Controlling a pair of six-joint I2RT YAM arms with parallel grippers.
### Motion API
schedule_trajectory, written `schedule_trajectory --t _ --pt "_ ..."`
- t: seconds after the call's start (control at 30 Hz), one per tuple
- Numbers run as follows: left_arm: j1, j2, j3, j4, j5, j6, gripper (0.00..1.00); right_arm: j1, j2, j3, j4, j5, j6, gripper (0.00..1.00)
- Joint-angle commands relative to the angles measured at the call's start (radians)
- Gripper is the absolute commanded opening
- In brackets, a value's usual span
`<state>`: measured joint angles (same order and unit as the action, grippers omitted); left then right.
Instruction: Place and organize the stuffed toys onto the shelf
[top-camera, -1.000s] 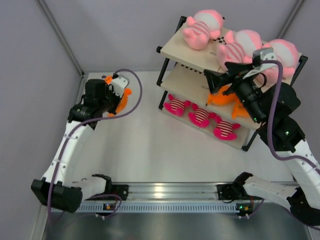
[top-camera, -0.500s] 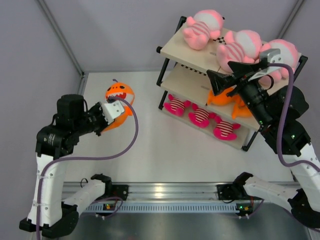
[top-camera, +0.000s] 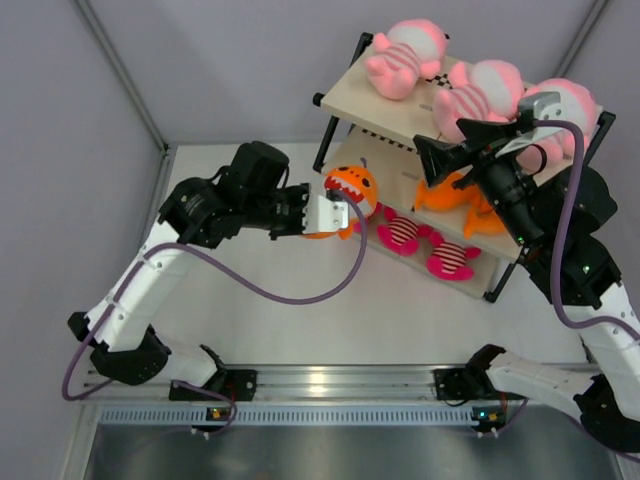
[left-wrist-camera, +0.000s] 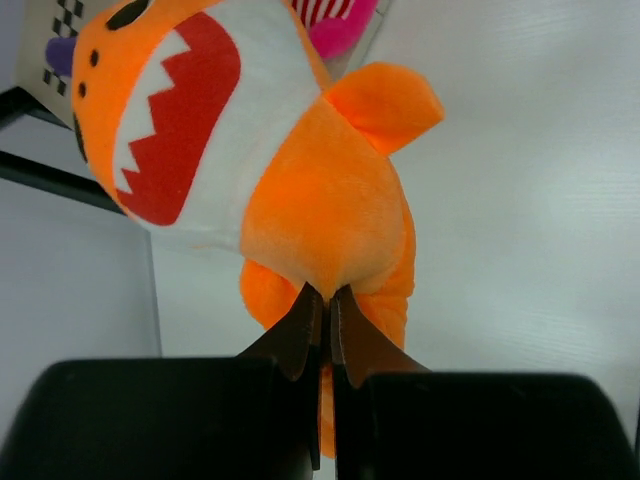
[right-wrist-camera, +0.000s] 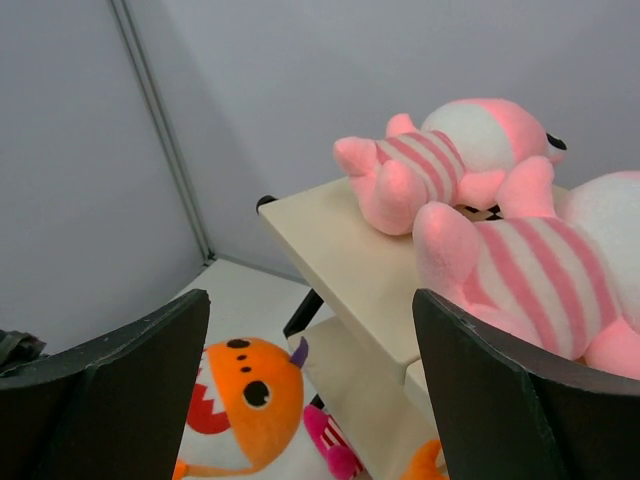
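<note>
Markings: a black-and-white checker strip (top-camera: 385, 137) runs along the edge of a board on the shelf (top-camera: 365, 95), which stands at the far right corner of the worktop (top-camera: 300, 320).

Held item: one orange fish (top-camera: 350, 188) is clamped in the left gripper (top-camera: 330, 212). The wrist view shows both fingers pinched together on the plush at its lower belly. The toothed mouth faces up and away from the fingers, and a fin sticks out to the side. The fish hangs above the worktop just beside the shelf's left front post, level with the middle board.

Left arm: it rises from the near left edge, bends at a high elbow towards the far left, and its forearm reaches rightwards to the shelf.

Right arm: it climbs along the right edge with its wrist raised by the top board. The right gripper (top-camera: 425, 163) points left, fingers spread wide and holding nothing.

Shelf contents:
- Top board: three pink striped animals (top-camera: 403, 58) lie in a row.
- Middle board: two orange fish (top-camera: 450, 195) lie at its right part, partly behind the right gripper.
- Bottom board: three magenta toys (top-camera: 402, 233) lie side by side
</note>
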<state>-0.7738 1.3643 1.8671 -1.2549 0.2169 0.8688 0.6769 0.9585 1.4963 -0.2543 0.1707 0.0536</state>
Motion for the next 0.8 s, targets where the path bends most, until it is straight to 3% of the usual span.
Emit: schedule_trajectory --t 0.0,0.07,0.5,0.77 --pt "-0.021 0.057 0.095 0.127 -0.096 0.015 0.00 0.000 -0.027 0.013 0.033 0.033 0.006 0.83" --pt "-0.021 0.073 0.064 0.249 -0.140 0.021 0.00 0.000 -0.032 0.012 0.029 0.041 0.003 0.83" --pt "-0.018 0.333 0.099 0.572 -0.195 0.053 0.00 0.000 -0.058 0.002 0.015 0.061 -0.012 0.83" --pt "-0.012 0.466 0.188 0.667 -0.162 0.050 0.00 0.000 -0.076 0.018 -0.033 0.079 -0.037 0.84"
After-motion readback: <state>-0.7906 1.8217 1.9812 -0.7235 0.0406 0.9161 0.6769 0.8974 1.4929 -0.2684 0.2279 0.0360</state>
